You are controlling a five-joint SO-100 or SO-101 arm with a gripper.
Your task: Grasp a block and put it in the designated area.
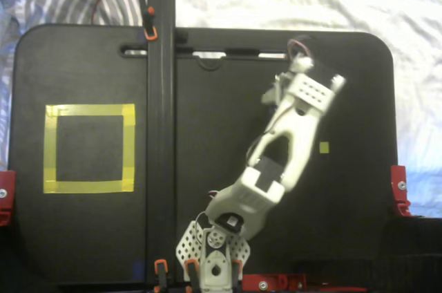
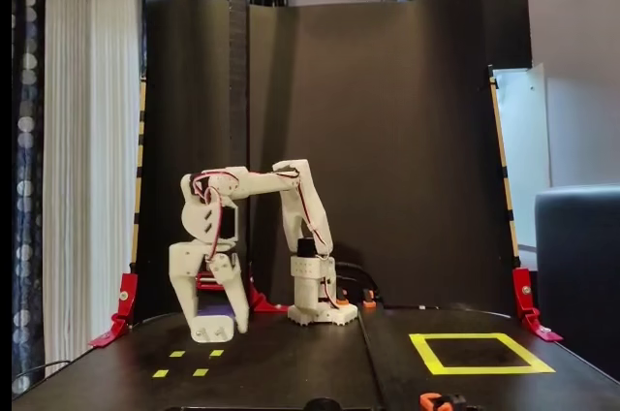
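Desk [image 2: 291,372] surface lies black and bare along its near edge, except small yellow tape squares [image 2: 189,363]. Beyond them the pincer [image 2: 214,326] hangs clear of the desk, clamped on the block [image 2: 215,314]. The designated area [image 2: 480,353] sits well apart, near the opposite side edge, before dark backdrop panels [image 2: 387,140].

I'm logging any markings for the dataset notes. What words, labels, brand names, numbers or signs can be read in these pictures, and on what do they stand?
None: no readable text, number or brand shows in either fixed view.
The arm's white shell, the block in the pincer, the yellow-tape designated area and the small yellow tape squares are all unmarked as far as these pictures resolve.
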